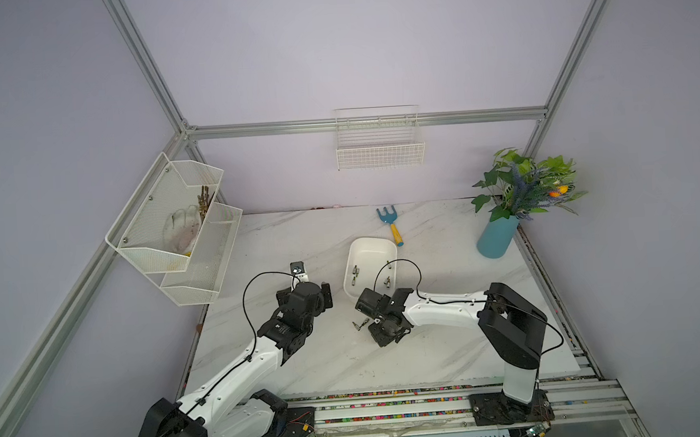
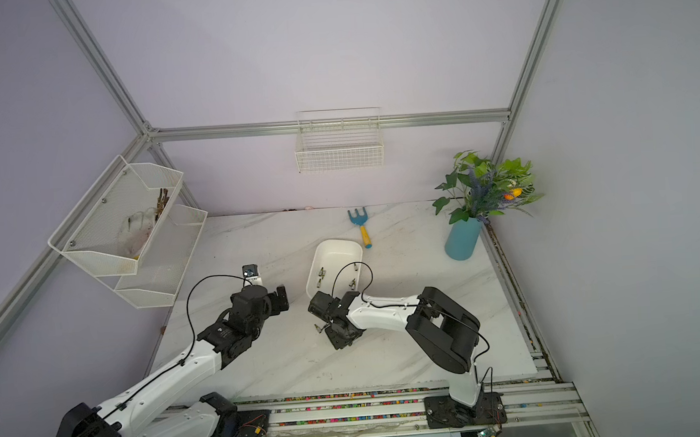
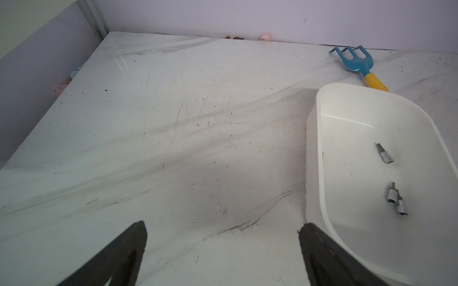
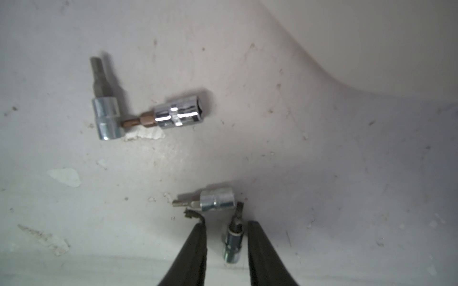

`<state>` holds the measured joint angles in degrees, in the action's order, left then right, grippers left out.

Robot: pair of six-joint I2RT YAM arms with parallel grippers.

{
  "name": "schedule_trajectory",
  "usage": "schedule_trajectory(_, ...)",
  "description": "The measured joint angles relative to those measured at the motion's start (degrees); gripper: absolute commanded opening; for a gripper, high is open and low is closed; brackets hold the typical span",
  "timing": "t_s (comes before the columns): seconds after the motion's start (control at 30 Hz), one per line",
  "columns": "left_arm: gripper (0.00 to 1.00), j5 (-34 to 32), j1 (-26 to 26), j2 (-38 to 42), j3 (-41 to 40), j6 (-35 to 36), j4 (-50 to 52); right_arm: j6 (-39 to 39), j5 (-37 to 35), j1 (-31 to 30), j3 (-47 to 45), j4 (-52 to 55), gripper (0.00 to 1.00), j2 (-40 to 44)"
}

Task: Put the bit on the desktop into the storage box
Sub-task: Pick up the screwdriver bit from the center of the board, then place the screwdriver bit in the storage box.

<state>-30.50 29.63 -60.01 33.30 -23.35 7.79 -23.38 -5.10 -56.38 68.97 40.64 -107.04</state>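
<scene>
Since my right arm lies low across the desktop with the wrist tipped down, the right gripper sits at the surface, just short of the storage box. Its jaws are narrow but not clamped. They straddle one bit, and a gap shows on one side.

That bit lies on the desktop, outside the box, with its tip touching a second bit lying crosswise. Just past them is a touching pair of bits, set in an L. The right wrist view is soft and its frame edge cuts the fingers off. The pale curve in its corner is probably the box's outer wall. In both top views the gripper body hides the jaws, and only a couple of bits peek out beside it.

My left arm stretches diagonally. The left gripper is spread wide and holds nothing, above bare desktop beside the box. Only its finger ends show.

Inside the box lie several loose bits. In the top views a cable crosses it.

Beyond are a rake, a vase, a wire basket on the wall, and a mesh rack whose contents I can't make out.
</scene>
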Motion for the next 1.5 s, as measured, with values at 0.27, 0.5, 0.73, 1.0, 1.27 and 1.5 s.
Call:
schedule_trajectory(0.27, 1.0, 0.0, 0.0, 0.0, 0.0, 0.0, 0.0, -0.1, 0.1, 0.0, -0.5, 0.2, 0.2, 0.4)
schedule_trajectory(0.5, 1.0, 0.0, 0.0, 0.0, 0.0, 0.0, 0.0, -0.1, 0.1, 0.1, -0.5, 0.2, 0.16, 0.4)
schedule_trajectory(0.73, 1.0, 0.0, 0.0, 0.0, 0.0, 0.0, 0.0, -0.1, 0.0, 0.4, -0.7, 1.6, 0.14, 1.7)
schedule_trajectory(1.0, 1.0, 0.0, 0.0, 0.0, 0.0, 0.0, 0.0, 0.9, -0.9, 2.1, 0.6, 3.1, 0.14, 6.3)
schedule_trajectory(1.27, 1.0, 0.2, 0.0, 0.0, 0.0, 0.0, 0.0, 3.7, -2.1, 7.6, 6.4, 1.4, 0.14, 6.8)
schedule_trajectory(1.5, 1.0, 0.8, 0.0, -0.2, 0.0, 0.0, 0.0, 5.6, -1.5, 12.0, 10.8, -3.4, 0.15, 4.2)
